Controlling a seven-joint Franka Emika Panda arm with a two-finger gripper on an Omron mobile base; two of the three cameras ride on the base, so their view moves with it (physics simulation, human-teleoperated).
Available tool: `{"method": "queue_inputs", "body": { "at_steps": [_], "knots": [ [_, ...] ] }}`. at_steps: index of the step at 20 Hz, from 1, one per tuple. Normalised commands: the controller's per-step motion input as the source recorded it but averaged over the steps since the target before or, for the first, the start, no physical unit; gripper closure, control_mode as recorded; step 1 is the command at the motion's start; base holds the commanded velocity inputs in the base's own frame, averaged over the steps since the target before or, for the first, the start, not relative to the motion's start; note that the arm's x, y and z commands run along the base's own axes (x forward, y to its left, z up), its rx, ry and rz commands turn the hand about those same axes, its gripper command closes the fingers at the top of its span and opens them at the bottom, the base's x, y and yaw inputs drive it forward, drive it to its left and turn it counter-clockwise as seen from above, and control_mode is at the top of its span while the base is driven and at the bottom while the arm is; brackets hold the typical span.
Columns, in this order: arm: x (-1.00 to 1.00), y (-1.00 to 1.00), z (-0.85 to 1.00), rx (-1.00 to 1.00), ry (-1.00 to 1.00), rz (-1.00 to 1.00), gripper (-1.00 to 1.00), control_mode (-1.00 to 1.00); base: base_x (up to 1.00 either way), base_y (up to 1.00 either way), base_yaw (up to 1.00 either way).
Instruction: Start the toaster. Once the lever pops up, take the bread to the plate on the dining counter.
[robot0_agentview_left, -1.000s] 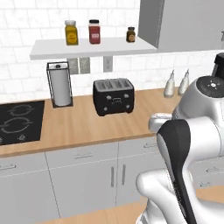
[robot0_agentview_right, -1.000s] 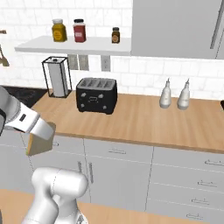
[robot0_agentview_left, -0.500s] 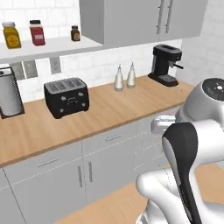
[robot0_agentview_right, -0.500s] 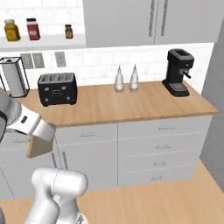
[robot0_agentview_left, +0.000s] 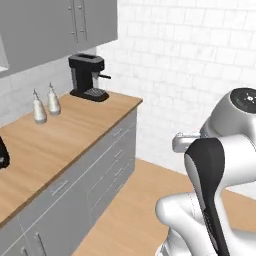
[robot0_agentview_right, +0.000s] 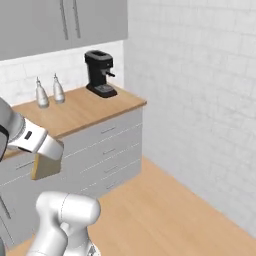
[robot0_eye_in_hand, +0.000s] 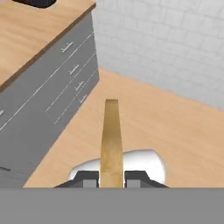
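Gripping the bread (robot0_eye_in_hand: 111, 144) edge-on between closed fingers (robot0_eye_in_hand: 89, 178), our gripper (robot0_eye_in_hand: 111, 179) holds the slice above the wood floor (robot0_eye_in_hand: 175, 131), right of the grey cabinets (robot0_eye_in_hand: 52, 87), with the coffee machine (robot0_agentview_right: 100, 73) on the far worktop (robot0_agentview_right: 85, 107).

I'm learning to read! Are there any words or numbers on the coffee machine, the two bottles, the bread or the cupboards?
No words, numbers or signs can be read anywhere in these pictures.
Coffee machine: plain black, no label visible.
Two bottles: no labels; too small to show any.
Bread held in the shut pincer: plain.
Cupboards and wall tiles: blank.
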Motion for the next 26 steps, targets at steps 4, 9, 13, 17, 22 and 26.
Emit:
{"method": "queue_inputs", "body": {
  "at_steps": [4, 9, 13, 17, 22, 26],
  "knots": [
    [0.0, 0.0, 0.0, 0.0, 0.0, 0.0, 1.0, 1.0, 0.0, -0.41, -0.8],
    [0.0, 0.0, 0.0, 0.0, 0.0, 0.0, 1.0, 1.0, 0.08, -0.35, -0.76],
    [0.0, 0.0, 0.0, 0.0, 0.0, 0.0, 1.0, 1.0, 0.26, -0.21, -0.71],
    [0.0, 0.0, 0.0, 0.0, 0.0, 0.0, 1.0, 1.0, 0.47, -0.01, -0.67],
    [0.0, 0.0, 0.0, 0.0, 0.0, 0.0, 1.0, 1.0, 0.64, 0.0, -0.62],
    [0.0, 0.0, 0.0, 0.0, 0.0, 0.0, 1.0, 1.0, 0.84, 0.0, -0.56]
  ]
}}
